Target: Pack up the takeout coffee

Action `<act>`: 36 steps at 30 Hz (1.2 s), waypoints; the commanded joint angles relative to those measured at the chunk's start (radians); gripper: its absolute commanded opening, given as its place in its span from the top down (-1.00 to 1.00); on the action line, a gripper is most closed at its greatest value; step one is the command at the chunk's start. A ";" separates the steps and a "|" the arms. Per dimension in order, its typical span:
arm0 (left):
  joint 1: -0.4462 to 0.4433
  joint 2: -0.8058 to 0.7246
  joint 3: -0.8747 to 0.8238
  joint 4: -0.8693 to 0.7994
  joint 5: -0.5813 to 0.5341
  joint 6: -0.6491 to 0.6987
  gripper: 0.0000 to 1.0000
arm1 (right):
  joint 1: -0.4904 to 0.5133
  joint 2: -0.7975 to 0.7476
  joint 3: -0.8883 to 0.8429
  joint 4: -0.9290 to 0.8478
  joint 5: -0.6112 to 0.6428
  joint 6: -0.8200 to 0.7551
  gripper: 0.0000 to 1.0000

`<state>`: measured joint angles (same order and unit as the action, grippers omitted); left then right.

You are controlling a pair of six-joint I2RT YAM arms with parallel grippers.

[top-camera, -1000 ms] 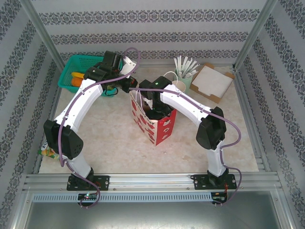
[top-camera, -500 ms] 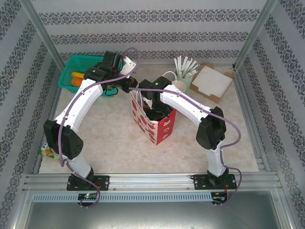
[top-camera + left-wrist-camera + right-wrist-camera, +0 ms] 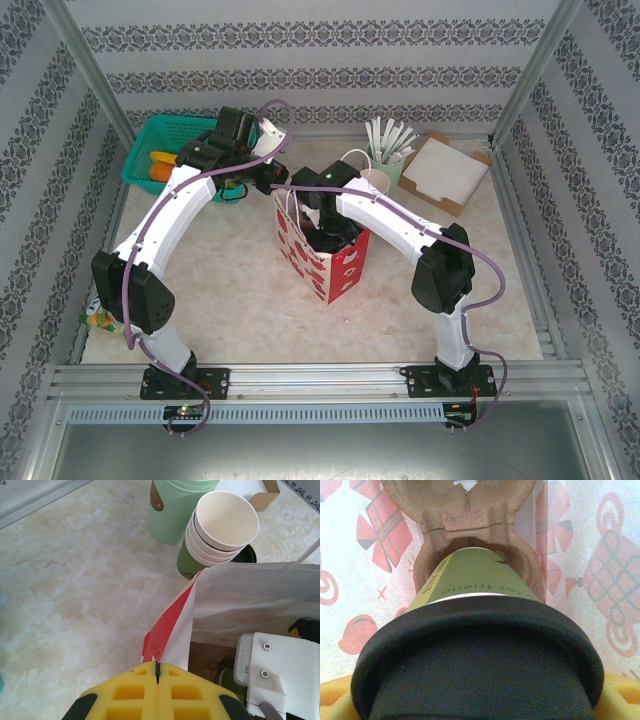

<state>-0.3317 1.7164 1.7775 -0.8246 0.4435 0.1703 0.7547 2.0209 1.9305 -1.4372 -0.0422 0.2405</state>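
- Currently the step in hand looks like seating the takeout coffee [image 3: 475, 645] in the brown pulp carrier [image 3: 470, 525] at the bottom of the paper bag [image 3: 335, 265].
- To do it well, the right gripper [image 3: 320, 228] should lower straight along the cup's axis until the base sits fully in the carrier's round socket. It should let go only then, because a tilted release risks the cup tipping against the bag wall.
- On opening, the fingers should spread just enough to clear the black lid [image 3: 480, 680] and lift straight up, so they neither drag the lid nor catch the bag's rim.
- The left gripper [image 3: 157, 680] has its pads pressed together on the bag's red-and-white top edge, pulling the mouth open. That edge should be held steady until the right arm is out.
- The right gripper's jaws stand wide, with a yellow pad [image 3: 332, 700] at each side of the lid, and they appear to clasp the cup by its top.
- The cup lies between those pads, its green body pointing down and its base at or just inside the socket. Whether it is fully seated I cannot tell.
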 commanded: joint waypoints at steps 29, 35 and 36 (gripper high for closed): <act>0.006 -0.020 0.014 0.002 -0.004 -0.005 1.00 | -0.016 0.030 -0.029 0.007 0.015 0.056 -0.21; 0.006 -0.020 0.014 -0.002 -0.002 -0.003 1.00 | -0.018 0.031 -0.027 0.015 0.015 0.059 -0.21; 0.006 -0.020 0.014 -0.003 -0.003 -0.003 1.00 | -0.018 0.032 -0.026 0.015 0.015 0.059 -0.21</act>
<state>-0.3317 1.7164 1.7779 -0.8249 0.4400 0.1703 0.7479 2.0357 1.9129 -1.4281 -0.0383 0.2852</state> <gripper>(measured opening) 0.049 0.828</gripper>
